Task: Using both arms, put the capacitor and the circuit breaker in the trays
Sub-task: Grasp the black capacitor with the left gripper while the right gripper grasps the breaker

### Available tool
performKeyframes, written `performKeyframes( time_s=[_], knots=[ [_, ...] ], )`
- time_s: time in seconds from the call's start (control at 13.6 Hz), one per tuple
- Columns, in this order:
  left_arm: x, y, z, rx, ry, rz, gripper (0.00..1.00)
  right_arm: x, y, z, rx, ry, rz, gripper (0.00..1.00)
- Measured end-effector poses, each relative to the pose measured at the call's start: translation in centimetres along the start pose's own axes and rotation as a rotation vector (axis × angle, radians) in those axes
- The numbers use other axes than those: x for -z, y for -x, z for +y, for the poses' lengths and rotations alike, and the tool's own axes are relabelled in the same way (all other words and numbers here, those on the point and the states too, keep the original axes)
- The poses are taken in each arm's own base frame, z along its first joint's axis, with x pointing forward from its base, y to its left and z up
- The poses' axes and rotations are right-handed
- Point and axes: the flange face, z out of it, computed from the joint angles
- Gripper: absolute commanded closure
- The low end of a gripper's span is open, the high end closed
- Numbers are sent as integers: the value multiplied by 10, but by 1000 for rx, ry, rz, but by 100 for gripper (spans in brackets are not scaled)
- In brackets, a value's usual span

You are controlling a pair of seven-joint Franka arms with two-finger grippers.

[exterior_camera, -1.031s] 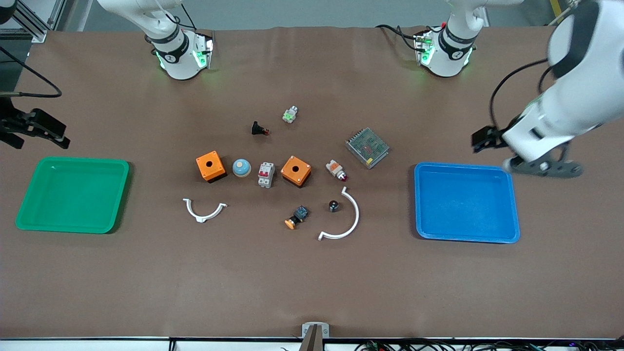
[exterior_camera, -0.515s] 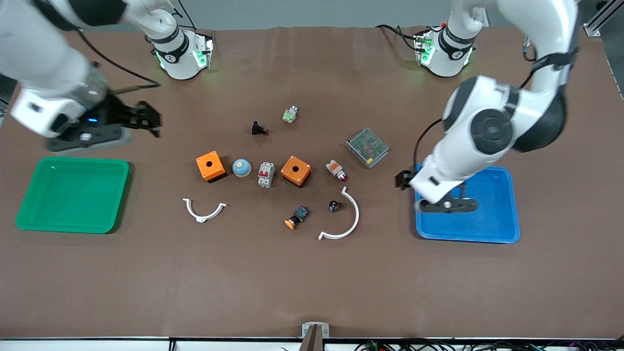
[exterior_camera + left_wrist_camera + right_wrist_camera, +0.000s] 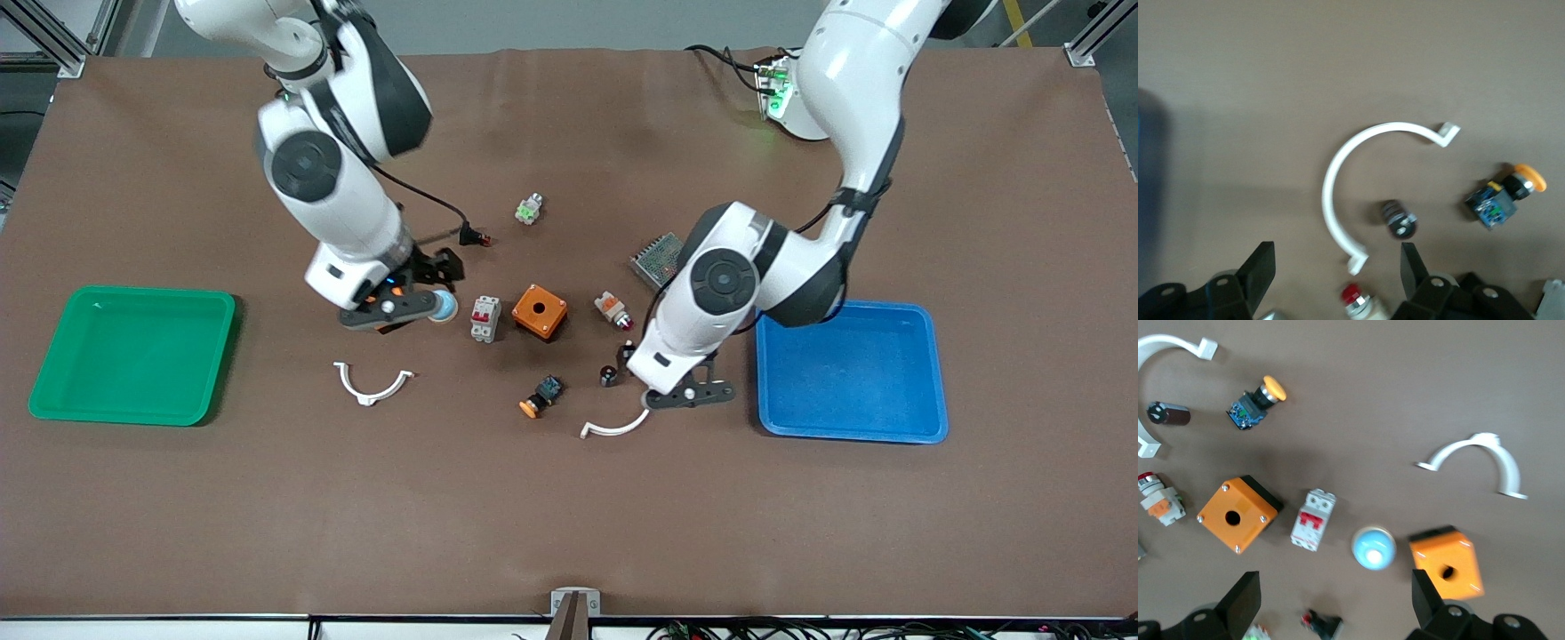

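A: The left gripper (image 3: 633, 354) hangs over the middle of the table, still well above the capacitor (image 3: 608, 374), fingers spread wide with nothing between them.

B: And the capacitor itself sits on the table inside the curve of the white arc (image 3: 615, 429), just beside it. In the left wrist view the capacitor (image 3: 1398, 219) lies a little out ahead of the open fingertips (image 3: 1413, 263), not yet between them.

A: It looks upright on its end there, its round top seen at a slant. That's the relation the grab turns on, by the look of it: the fingers likely need to come forward and down and close across its round sides.

B: Over to the right gripper (image 3: 433, 277). It's open too, empty, hovering over the blue dome (image 3: 442, 307) and one orange box (image 3: 388, 322).

A: The breaker (image 3: 484, 318) stands between that dome and the other orange box (image 3: 540, 311), toward the left arm's end from the right gripper. In the right wrist view the breaker (image 3: 1313, 519) sits ahead of the spread fingers (image 3: 1423, 590), its long side running roughly away from them.

B: So each arm is nearer its own part.
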Motion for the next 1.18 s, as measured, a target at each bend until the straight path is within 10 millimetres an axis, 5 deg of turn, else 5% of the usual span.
performKeyframes(
  time_s=[0.22, 0.44, 1.18],
  knots=[
    [-37, 6, 16, 10, 27, 19, 24, -70, 2, -24, -37, -21, 25, 0],
    [-63, 16, 32, 36, 58, 41, 24, -109, 8, -38, -74, -6, 16, 0],
    [-103, 37, 44, -25, 2, 35, 30, -139, 9, -31, -184, 17, -16, 0]
  ],
)
